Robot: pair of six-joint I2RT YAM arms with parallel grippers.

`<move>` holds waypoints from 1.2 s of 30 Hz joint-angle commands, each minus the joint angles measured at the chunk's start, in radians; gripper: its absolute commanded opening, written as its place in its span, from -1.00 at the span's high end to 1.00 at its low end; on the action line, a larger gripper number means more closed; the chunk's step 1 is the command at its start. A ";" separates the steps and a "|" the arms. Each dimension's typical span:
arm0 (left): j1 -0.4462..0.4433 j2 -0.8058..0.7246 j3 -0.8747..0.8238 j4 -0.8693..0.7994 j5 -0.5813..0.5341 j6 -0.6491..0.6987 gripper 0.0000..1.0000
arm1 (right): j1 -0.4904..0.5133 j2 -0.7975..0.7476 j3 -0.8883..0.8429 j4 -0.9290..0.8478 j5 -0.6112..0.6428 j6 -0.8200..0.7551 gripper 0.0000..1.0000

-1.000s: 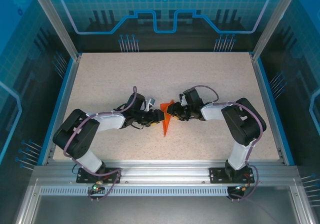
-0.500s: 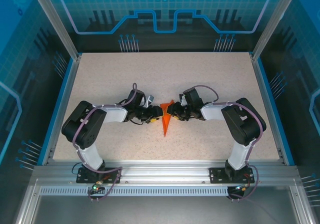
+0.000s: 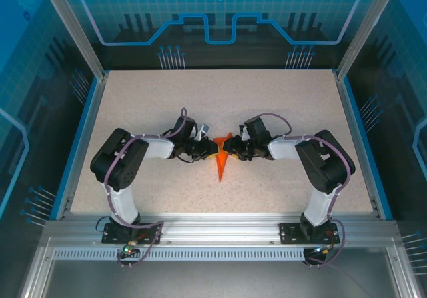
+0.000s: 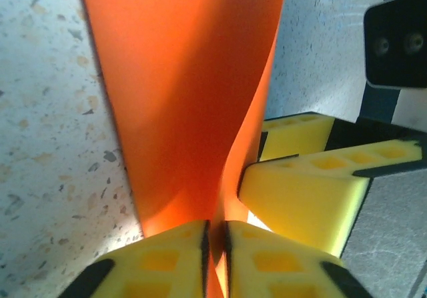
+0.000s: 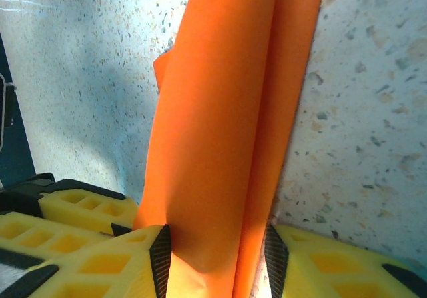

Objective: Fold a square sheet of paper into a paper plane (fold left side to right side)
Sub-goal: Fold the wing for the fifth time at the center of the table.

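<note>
plane: paper plane point(image 3: 221, 163), a slim orange dart at the middle of the table point(image 3: 280, 98), point toward the table's near edge. Wide end looks lifted off the table, between both grippers.
left gripper: left gripper point(image 3: 210, 151) at the table's middle, on its left-edge side. Yellow pads point(image 4: 167, 258) pressed together, a thin edge of the plane nipped between them.
right gripper: right gripper point(image 3: 231, 149) at the table's middle, on its right-edge side. Jaws partly spread around a puffed double layer of the plane, not closed on it.
risk, tear: two grippers sit very near each other on thin paper; any pull apart once both hold it would likely rip it or open the crease.
risk, crooked crease: the paper between the right jaws bulges rather than lying flat; squeezing there could set a fold off the centre line.
risk, slip: the left hold is on an edge only and may slide out.
risk, contact: the two grippers' fingers are almost touching; closing in further could knock them together.
</note>
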 commanded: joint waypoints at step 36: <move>0.005 0.088 0.088 -0.092 -0.041 0.145 0.95 | -0.076 0.007 0.145 -0.155 -0.028 -0.094 -0.05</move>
